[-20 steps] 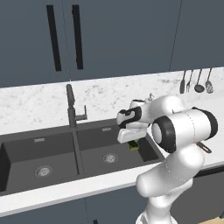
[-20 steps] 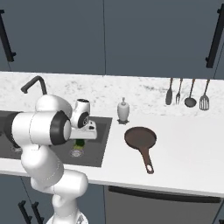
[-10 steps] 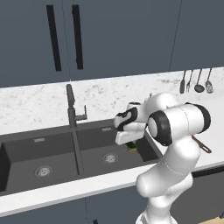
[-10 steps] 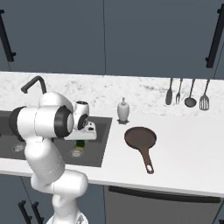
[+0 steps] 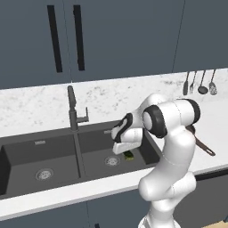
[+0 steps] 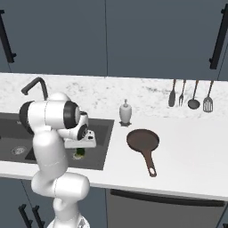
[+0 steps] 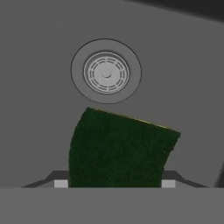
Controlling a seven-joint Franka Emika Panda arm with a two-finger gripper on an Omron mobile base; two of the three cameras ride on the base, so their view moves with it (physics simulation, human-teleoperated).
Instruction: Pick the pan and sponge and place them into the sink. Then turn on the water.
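Gripper (image 7: pixel 111 183) clamped on the sponge (image 7: pixel 118 148), dark green face toward the hand camera, thin yellow edge along its far side; fingertips (image 7: pixel 61 183) pressed to either side of it. In the left base view the gripper (image 5: pixel 128 152) hung low over the right basin of the sink (image 5: pixel 26 153), sponge (image 5: pixel 129 155) showing just under the hand. From the right base view the sponge (image 6: pixel 79 153) sat beneath the hand, inside the sink (image 6: pixel 100 133). Just beyond the sponge, the round metal drain (image 7: pixel 106 72) of that basin, on the dark grey floor. Further off on the counter (image 6: pixel 187 147), well apart from the gripper to its right, the reddish-brown pan (image 6: pixel 143 140) with handle toward the counter's front edge. Faucet (image 5: pixel 72 109) stood behind the divider, left of the gripper. White soap dispenser (image 6: pixel 125 112) behind the pan, utensils (image 6: pixel 190 94) hanging on the back wall
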